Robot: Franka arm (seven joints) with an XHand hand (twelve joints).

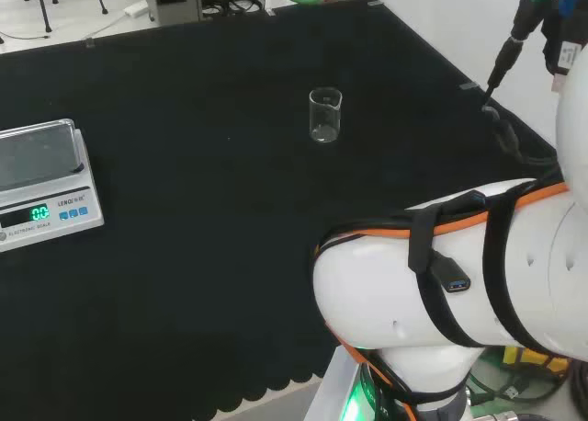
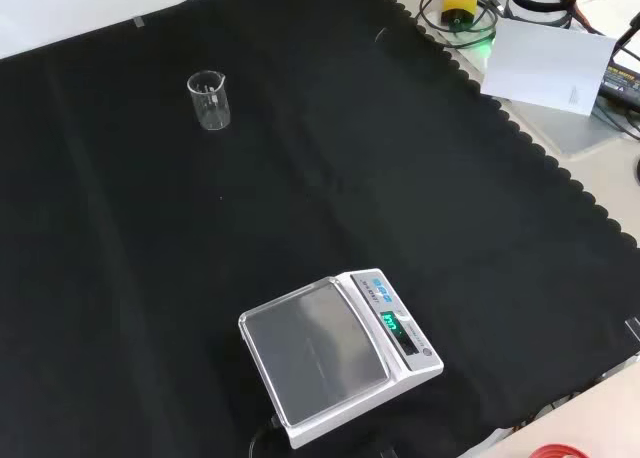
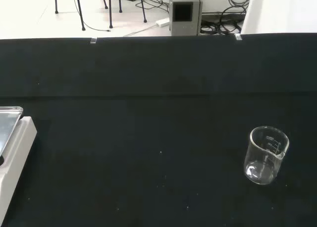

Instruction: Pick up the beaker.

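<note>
You have a clear glass beaker (image 1: 325, 115) standing upright on the black cloth of the surface (image 1: 202, 118), alone and with nothing touching it. In the head view it sits toward the far middle of the cloth, left of the arm's white links (image 1: 450, 274). In the front view it is at the far left. It looks empty, though clear glass makes that hard to confirm. A white scale (image 2: 335, 353) with a steel pan and a lit green display stands well apart from it, near the front edge in the front view. You cannot tell how the robot hand's fingers are set.
</note>
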